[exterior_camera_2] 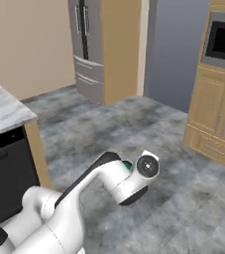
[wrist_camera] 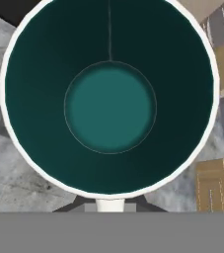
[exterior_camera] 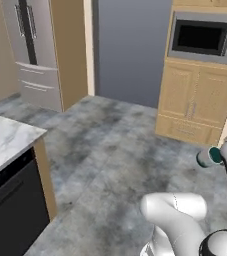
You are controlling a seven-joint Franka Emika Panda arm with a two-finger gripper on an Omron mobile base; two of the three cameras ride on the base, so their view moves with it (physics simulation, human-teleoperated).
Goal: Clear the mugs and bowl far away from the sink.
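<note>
One mug, dark teal inside (exterior_camera: 208, 156), is pinched in the gripper (exterior_camera: 220, 156), carried in mid-air above the grey floor (exterior_camera: 115, 145), out in front of the wooden cabinet (exterior_camera: 195, 102) under the microwave (exterior_camera: 205, 37), likely in transit away from the sink. It seems to lie sideways, its long axis roughly level, its mouth facing the hand camera.

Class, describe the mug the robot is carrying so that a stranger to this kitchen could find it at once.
Start at the wooden cabinet under the microwave. Before it, above the grey floor, the gripper is shut on a small mug. It is dark teal inside, with a pale rim.
</note>
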